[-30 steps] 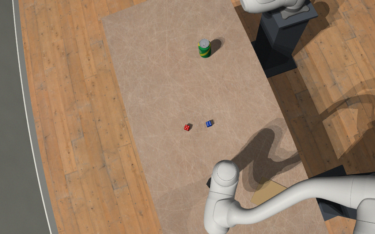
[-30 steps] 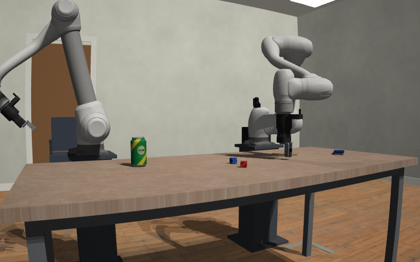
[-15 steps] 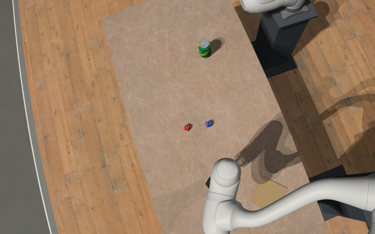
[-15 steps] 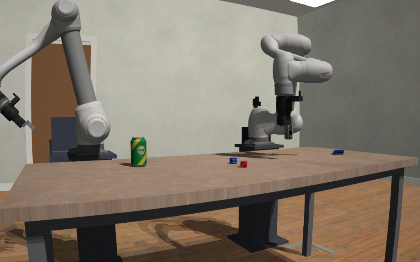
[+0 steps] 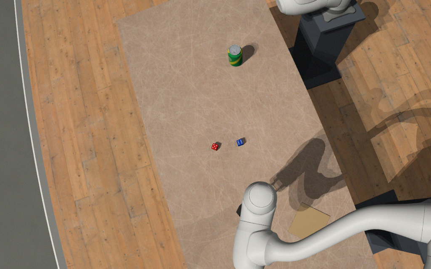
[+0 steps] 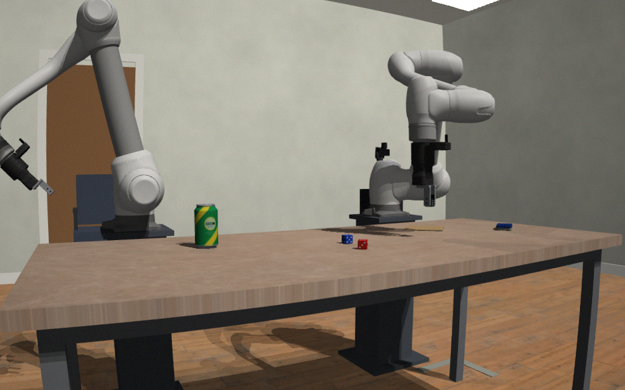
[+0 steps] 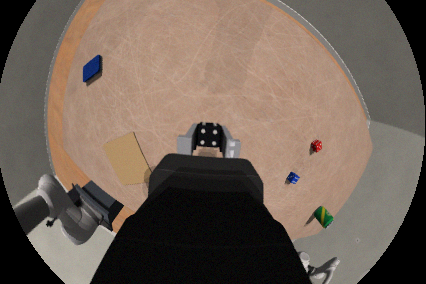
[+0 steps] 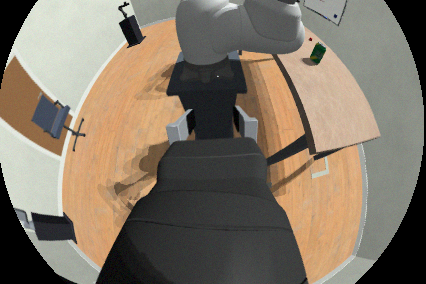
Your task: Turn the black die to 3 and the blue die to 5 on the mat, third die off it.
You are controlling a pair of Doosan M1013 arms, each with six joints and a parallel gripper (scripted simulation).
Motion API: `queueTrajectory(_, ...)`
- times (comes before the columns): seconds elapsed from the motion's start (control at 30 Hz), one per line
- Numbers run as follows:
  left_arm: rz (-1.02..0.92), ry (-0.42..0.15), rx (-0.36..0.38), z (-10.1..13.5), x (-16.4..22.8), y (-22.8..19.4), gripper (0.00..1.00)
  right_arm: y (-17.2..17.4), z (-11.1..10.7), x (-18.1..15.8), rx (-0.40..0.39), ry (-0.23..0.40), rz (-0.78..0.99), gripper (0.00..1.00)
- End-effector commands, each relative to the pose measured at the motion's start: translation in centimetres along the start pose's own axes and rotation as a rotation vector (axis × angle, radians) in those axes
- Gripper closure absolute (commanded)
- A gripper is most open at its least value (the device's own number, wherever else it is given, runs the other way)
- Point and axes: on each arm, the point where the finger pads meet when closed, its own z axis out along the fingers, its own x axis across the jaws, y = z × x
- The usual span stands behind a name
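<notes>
The black die [image 6: 432,199] [image 7: 208,135] is being gripped by the left hand [image 6: 429,202] [image 7: 208,132] above the table [image 6: 256,271] [image 7: 225,64] [image 8: 335,99]. The right hand [image 6: 51,191] [image 8: 213,115] is being held wide open. The blue die [image 5: 240,142] [image 6: 346,238] [image 7: 293,178], six up, and the red die [image 5: 214,146] [image 6: 362,244] [image 7: 316,146] [image 8: 310,39] are being kept off the tan mat [image 5: 307,221] [image 6: 424,228] [image 7: 127,159]. Both placings are being left to do.

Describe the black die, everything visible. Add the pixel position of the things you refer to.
The black die [image 7: 209,134] [image 6: 432,198] is a small cube, matte-looking, with round white pips. The face toward the left wrist camera shows four pips; pips on a neighbouring face are too foreshortened to count. It is gripped on opposite sides between the pale grey fingers of the left hand [image 7: 209,143] [image 6: 429,197], held up off the table [image 6: 305,271], and not on the tan mat [image 7: 125,159] [image 6: 424,228] [image 5: 307,221]. The top view hides it behind the arm.
</notes>
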Motion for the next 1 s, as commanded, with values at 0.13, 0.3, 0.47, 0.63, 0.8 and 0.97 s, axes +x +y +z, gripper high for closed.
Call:
queueTrajectory(0.13, -0.142, 0.001, 0.001, 0.0, -0.3, -0.3, 0.51, 0.0, 0.0, 0.0, -0.001, 0.0, 0.0, 0.0)
queueTrajectory(0.3, -0.357, 0.001, 0.001, 0.0, -0.7, -0.6, 0.51, 0.0, 0.0, 0.0, -0.001, 0.0, 0.0, 0.0)
queueTrajectory(0.47, -0.519, 0.001, 0.001, 0.1, -1.0, -0.7, 0.51, 0.0, 0.0, 0.0, -0.001, 0.0, 0.0, 0.0)
queueTrajectory(0.63, -0.69, 0.001, 0.001, 0.2, -1.3, -0.8, 0.51, 0.0, 0.0, 0.0, -0.001, 0.0, 0.0, 0.0)
queueTrajectory(0.8, -0.877, 0.001, 0.001, 0.3, -1.5, -0.9, 0.51, 0.0, 0.0, 0.0, -0.001, 0.0, 0.0, 0.0)
queueTrajectory(0.97, -1.06, 0.001, 0.0, 0.3, -1.7, -0.9, 0.51, 0.0, 0.0, 0.0, -0.001, 0.0, 0.0, 0.0)
